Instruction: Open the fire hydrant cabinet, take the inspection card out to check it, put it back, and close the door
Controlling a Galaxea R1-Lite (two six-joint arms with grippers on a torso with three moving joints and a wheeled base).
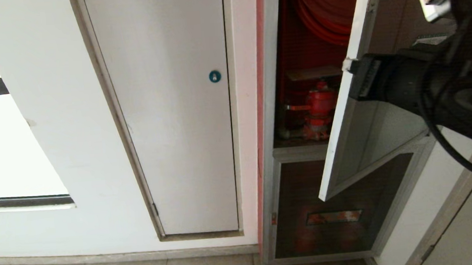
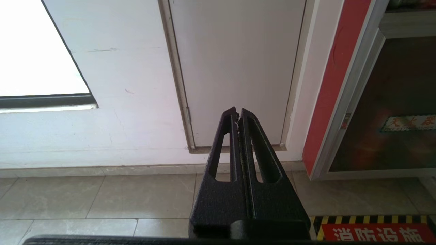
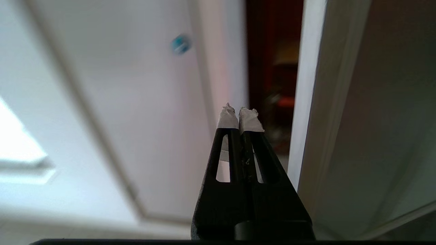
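**Closed pincers, door half open, card waiting on its shelf**

Pincers first, from left to right. On the left, the left gripper [image 2: 238,114] hangs low and idle with its two fingers pressed together on nothing, aimed at the foot of the white wall panel [image 1: 167,112], the one with the small blue lock [image 1: 214,76]; it plays no part at present.

Right of that panel stands the fire hydrant cabinet [image 1: 270,117], red inside. Its door [image 1: 345,98] is swung partway out toward the near side, its long edge running up and down and leaning in the head view, leaving a narrow gap. Through that gap the red valve [image 1: 319,105] shows, and just above it the inspection card [image 1: 313,73] lies flat, far inside, its long side running left to right, near edge facing the opening.

Farthest right, the right gripper [image 3: 240,117] has its taped tips together, empty, just left of the door's free edge and pointing into the gap. Closed tips suit pushing the door wider, which looks to be the step in hand, since the gap seems too tight for reaching the card.
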